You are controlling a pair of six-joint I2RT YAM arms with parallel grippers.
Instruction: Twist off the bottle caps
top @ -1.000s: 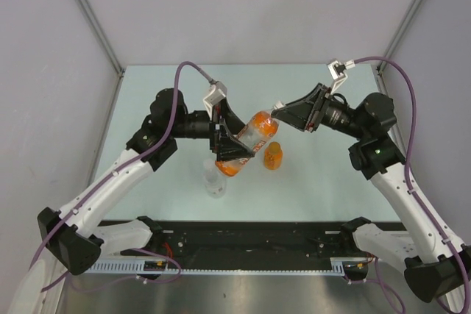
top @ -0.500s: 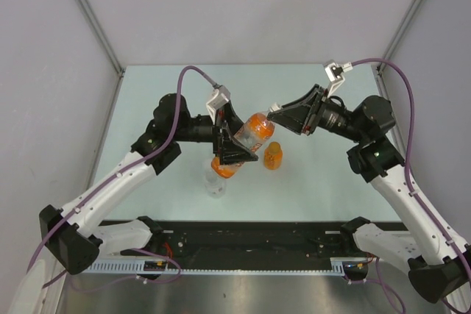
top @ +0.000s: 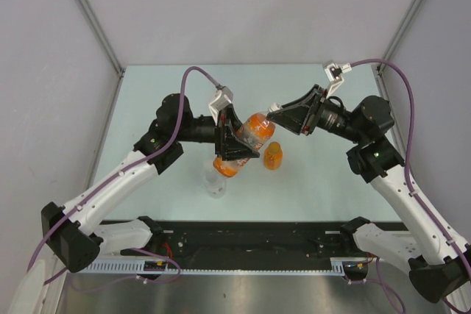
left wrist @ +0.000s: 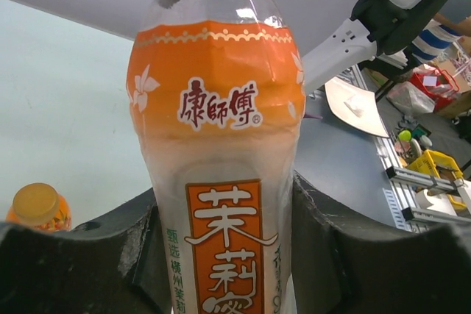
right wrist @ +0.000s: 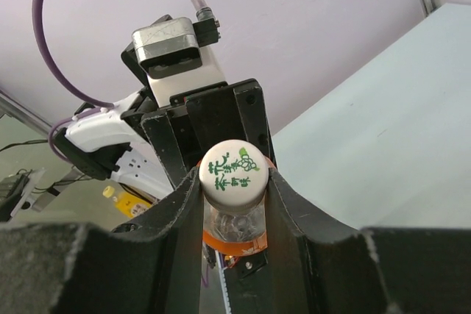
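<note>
In the overhead view the tall orange bottle is held tilted in the air over the middle of the surface. Its body is clamped in the left claw and its top end is met by the right claw. Against a second ago only small shifts are seen: the right claw is edged slightly left and the bottle's lower end is swung a little left, while the left claw has only just closed on the body and the right hold is kept. The short orange bottle stands just beside it, and the clear bottle stands nearer and to the left. Neither is touched.

In the left wrist view the labelled body is pinched between the two dark fingers.

In the right wrist view the white cap is seated on the neck and squeezed between the right claw's fingers. It is judged not yet off, so the twisting appears barely begun.
</note>
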